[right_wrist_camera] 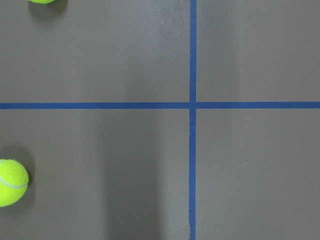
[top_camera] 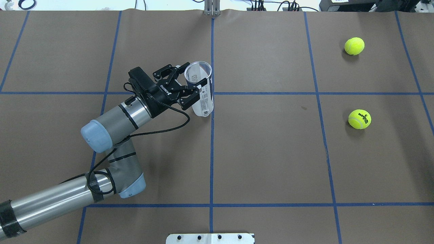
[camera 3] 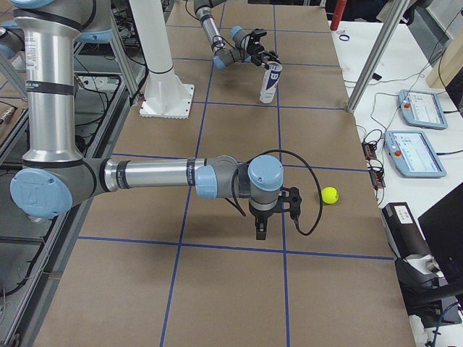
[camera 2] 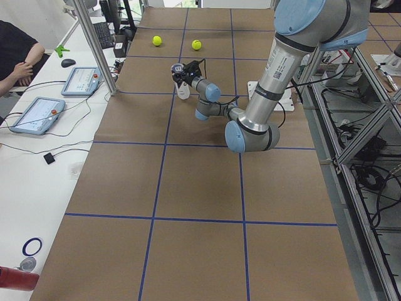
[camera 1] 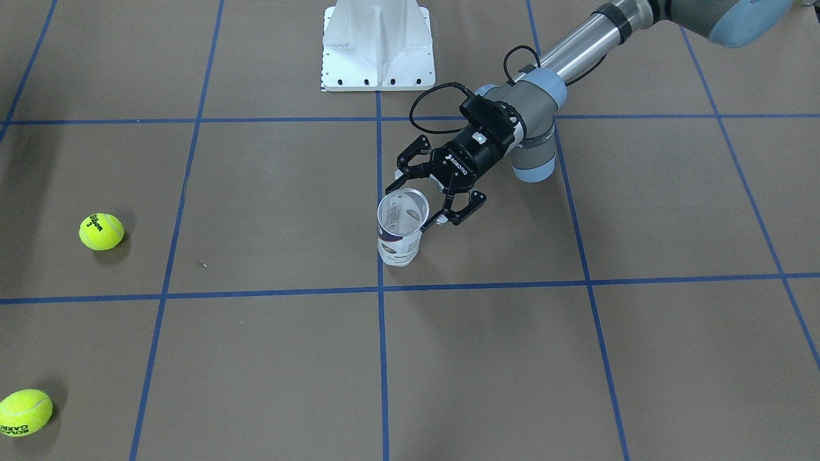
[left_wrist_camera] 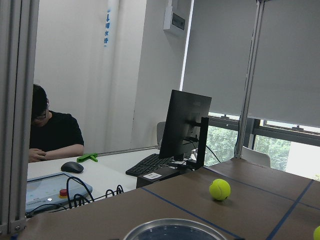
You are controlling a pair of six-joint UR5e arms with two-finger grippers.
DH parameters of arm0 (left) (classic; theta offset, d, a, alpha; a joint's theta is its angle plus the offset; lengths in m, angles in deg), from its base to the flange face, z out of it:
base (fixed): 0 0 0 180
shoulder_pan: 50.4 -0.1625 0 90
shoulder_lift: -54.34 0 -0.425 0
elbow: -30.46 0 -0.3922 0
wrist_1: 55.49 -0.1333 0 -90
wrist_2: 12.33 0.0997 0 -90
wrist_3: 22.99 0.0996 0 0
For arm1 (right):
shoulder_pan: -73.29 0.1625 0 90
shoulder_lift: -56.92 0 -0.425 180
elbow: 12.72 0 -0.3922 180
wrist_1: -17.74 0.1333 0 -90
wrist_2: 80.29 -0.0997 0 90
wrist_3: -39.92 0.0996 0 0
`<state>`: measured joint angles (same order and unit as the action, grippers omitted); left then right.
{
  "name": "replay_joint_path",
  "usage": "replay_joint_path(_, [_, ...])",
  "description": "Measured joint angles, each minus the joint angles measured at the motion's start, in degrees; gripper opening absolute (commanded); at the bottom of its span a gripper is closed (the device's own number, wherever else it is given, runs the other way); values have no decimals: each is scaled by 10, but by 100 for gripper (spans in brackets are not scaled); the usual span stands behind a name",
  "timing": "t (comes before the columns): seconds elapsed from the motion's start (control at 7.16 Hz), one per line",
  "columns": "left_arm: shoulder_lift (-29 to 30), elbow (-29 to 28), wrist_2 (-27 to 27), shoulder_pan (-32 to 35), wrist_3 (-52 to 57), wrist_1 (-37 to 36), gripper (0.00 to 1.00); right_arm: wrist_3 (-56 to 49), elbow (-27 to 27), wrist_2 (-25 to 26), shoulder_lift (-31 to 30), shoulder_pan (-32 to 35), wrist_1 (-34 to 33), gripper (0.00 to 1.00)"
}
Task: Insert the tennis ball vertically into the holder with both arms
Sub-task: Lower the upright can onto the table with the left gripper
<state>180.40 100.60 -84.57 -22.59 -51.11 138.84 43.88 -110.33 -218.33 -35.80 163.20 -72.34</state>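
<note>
Clear holder [left_wrist_camera: 172, 229] upright, open-topped, white-navy label, left hand [camera 1: 416, 203] flanking rim

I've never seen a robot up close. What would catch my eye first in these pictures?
Probably the left arm stretched across the brown table, its black left gripper straddling the top of a clear holder that stands upright near the table's middle and looks empty. After that, the bright yellow balls off on the robot's right side: the nearer tennis ball and the farther tennis ball, both lying well apart from the holder.
</note>
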Motion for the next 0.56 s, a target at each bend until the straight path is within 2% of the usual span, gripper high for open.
replay_joint_path(0.42, [1, 0, 0, -2, 0, 0, 90, 0, 2, 0, 0, 0, 0, 99])
replay_joint_path(0.56, [1, 0, 0, -2, 0, 0, 92, -1, 4, 0, 0, 0, 0, 99])
